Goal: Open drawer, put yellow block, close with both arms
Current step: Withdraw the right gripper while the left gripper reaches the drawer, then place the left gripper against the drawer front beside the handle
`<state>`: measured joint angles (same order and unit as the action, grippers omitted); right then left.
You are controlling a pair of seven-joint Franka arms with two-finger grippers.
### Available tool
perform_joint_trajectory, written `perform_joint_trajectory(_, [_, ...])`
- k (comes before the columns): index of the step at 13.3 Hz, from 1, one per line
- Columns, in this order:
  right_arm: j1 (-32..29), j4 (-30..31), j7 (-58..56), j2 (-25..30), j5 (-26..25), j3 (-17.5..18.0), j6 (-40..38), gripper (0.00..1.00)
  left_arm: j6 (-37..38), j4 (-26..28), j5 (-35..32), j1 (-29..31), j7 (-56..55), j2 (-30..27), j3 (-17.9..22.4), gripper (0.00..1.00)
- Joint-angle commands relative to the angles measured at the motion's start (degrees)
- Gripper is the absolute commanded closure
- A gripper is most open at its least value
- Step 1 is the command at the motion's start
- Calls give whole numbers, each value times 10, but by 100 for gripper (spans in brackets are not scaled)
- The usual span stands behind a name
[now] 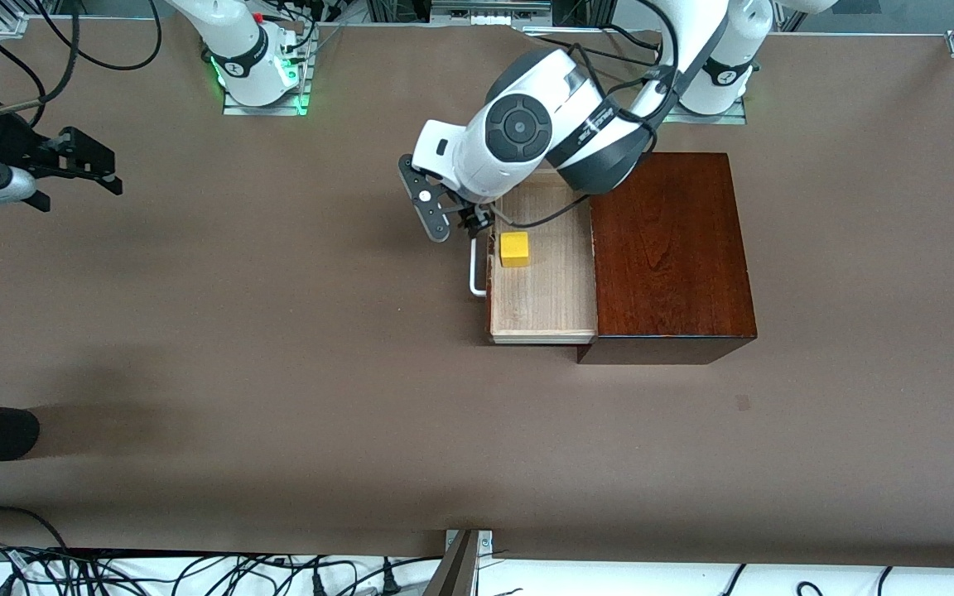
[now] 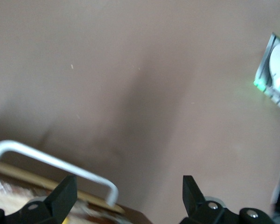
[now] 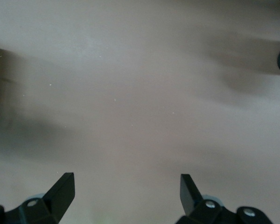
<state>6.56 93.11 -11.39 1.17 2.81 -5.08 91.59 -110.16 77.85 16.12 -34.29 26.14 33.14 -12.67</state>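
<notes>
Yellow block (image 1: pixel 514 248), small bright cube in pulled-out drawer (image 1: pixel 551 310); both grippers spread.

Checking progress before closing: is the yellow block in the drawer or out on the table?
In. The yellow block sits on the light-wood floor of the open drawer, near its handle.

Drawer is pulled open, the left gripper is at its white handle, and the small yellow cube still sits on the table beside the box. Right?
Not quite. The front view shows the small yellow cube inside the open pale-wood drawer, near its white U-shaped handle. The left gripper is there, open.
</notes>
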Motion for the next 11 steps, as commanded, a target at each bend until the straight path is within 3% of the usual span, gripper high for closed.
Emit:
perform_joint_trajectory(1, [-4,1,-12,8,10,-5,-5,0,-49,-24,-25,-20,101,46,8,0])
perform_joint_trajectory(3, [-4,-4,-13,0,7,-7,-1,0,-91,-21,-86,-40,114,64,8,0])
perform_joint_trajectory(7, [-13,-45,-1,-33,-3,-8,1,0,-91,-6,-185,-65,117,70,7,0])
perform_joint_trajectory(11, [-5,-48,21,-36,-14,-2,-12,0,-36,5,-206,-61,146,67,14,0])
